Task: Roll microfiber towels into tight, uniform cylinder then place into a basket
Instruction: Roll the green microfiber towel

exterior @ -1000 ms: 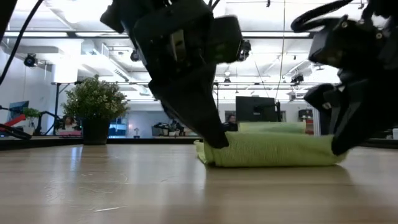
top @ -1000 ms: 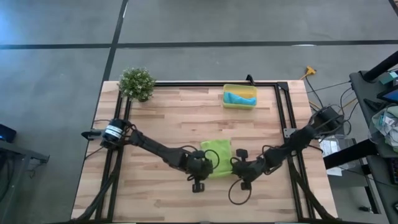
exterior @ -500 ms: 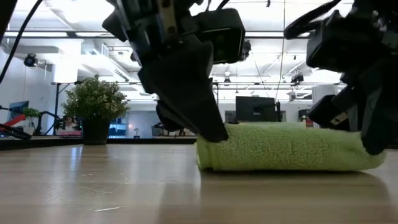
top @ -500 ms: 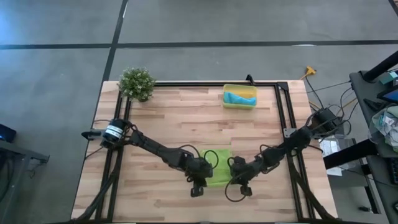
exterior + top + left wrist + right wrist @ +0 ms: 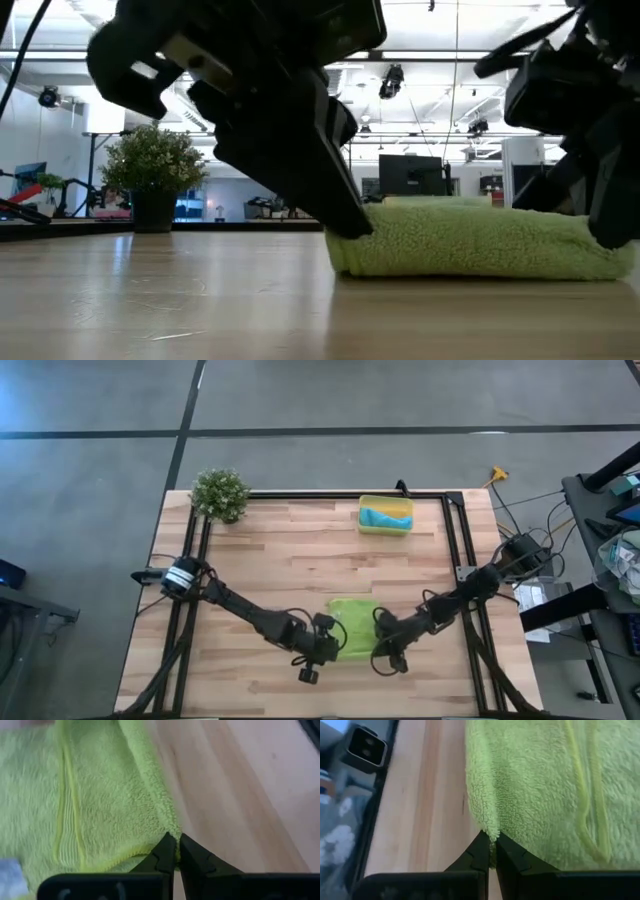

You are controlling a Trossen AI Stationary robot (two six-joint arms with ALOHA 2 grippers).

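potted plant (image 5: 220, 494) far corner, basket (image 5: 386, 515) beyond green towel (image 5: 353, 628)

I see a light wooden plank table (image 5: 280, 550) with a black metal frame along its edges. On it, near my front edge, lies a folded lime-green microfiber towel (image 5: 355, 626). At the far edge sits a small bright-yellow plastic basket (image 5: 386, 527) holding a turquoise-blue cloth (image 5: 386, 516). A small green potted plant (image 5: 220, 494) stands at the far left corner.
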